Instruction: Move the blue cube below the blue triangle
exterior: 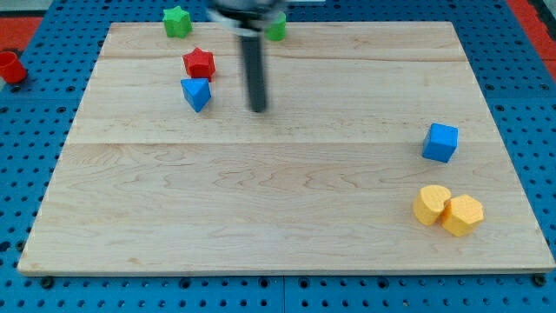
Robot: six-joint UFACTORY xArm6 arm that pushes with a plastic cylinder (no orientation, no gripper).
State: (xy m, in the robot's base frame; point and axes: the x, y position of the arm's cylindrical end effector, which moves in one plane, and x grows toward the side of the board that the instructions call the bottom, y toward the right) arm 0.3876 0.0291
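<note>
Far left on wooden board [287, 226]: green star [177, 21], red star [199, 63], blue triangle [196, 93] just near of it. Right of triangle, apart: my tip [259, 109], bare rod, nothing pinched. Right edge: blue cube [440, 142], well apart. Nearer: two yellow blocks [446, 209], touching.

You won't find any readable text, label, brand, number or sign here: the wooden worktop [287, 217] is plain, and the coloured blocks on it carry no markings you could read.
</note>
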